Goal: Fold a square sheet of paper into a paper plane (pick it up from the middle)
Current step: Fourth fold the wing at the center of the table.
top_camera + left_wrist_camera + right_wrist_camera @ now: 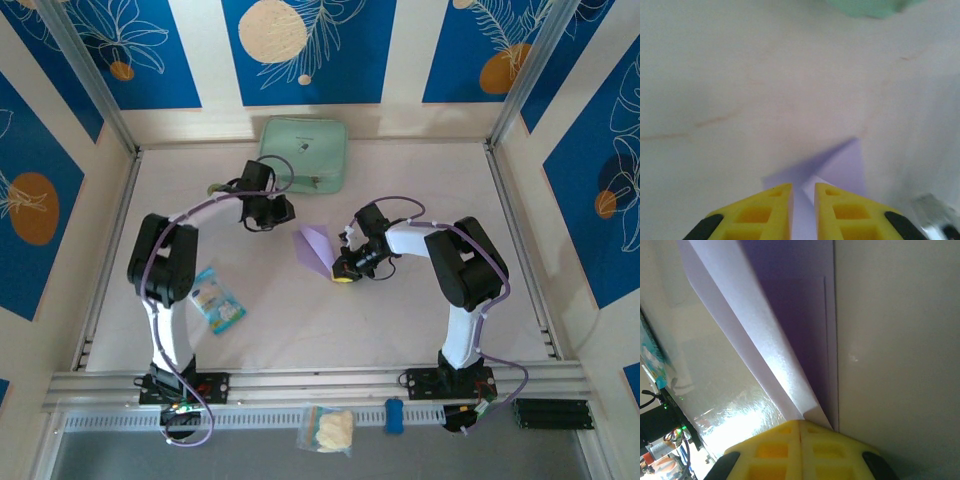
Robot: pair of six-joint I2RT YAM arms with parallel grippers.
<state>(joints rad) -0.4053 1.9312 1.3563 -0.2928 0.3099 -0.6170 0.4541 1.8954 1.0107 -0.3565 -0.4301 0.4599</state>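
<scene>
Right pincer [800, 426] clamped on a corner of the part-folded sheet of paper [316, 248], middle of the bench [400, 320], likely anchoring it for creasing. Left pincer [803, 190] slightly parted, empty, near the sheet, probably lining up the next fold.

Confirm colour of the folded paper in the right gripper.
Lavender-purple paper, plain with no pattern; clearest in the right wrist view.

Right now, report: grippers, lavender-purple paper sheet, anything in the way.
Right gripper shut on folded lavender-purple paper sheet. Left gripper ajar, empty, apart from it. Mint-green pouch, blue-and-white snack packet lie aside.
</scene>
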